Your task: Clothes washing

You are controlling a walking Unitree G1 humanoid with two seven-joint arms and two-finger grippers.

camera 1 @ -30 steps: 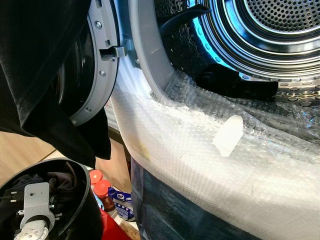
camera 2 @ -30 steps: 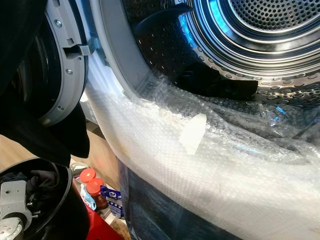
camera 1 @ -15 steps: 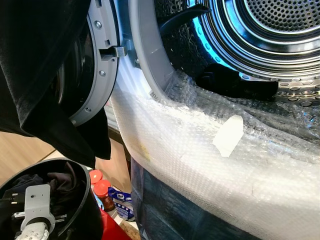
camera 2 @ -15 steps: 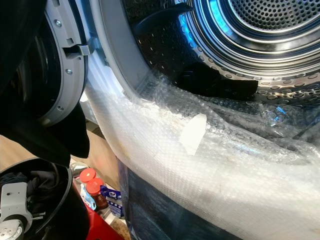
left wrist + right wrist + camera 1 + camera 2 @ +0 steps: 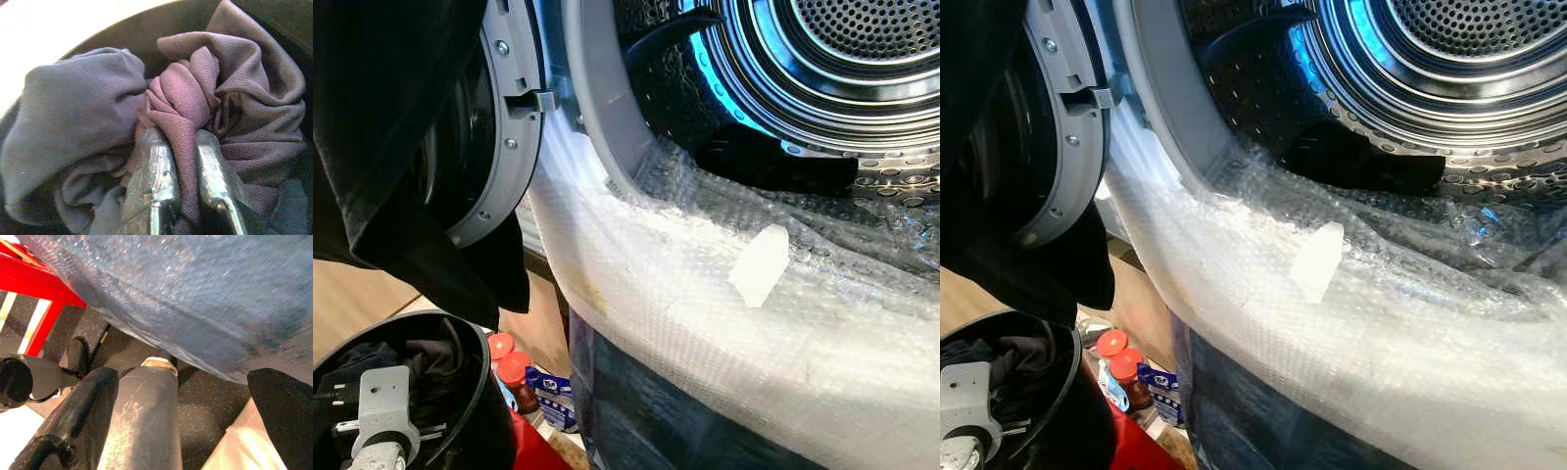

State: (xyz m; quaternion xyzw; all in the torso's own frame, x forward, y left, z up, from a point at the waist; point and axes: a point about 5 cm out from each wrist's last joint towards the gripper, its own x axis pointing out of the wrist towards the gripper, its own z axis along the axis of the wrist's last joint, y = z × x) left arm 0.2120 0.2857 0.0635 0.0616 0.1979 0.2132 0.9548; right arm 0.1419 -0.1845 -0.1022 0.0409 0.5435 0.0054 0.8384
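- Black bin (image 5: 480, 431) sits low at the near left, laundry inside; the drum (image 5: 842, 59) is far right, its rim under bubble wrap (image 5: 705, 294). Lifted cloth could snag on that wrap or the door (image 5: 499, 147).
- Left pincer (image 5: 183, 161) pinches a mauve cloth (image 5: 186, 98) tangled with a grey cloth (image 5: 73, 112); both may come up.
- Right pincer (image 5: 183, 396) hangs spread near the floor (image 5: 205, 396), idle.

Open washer drum (image 5: 842, 69) (bubble wrap (image 5: 724, 313) lines its rim), black basket (image 5: 460, 392) below.
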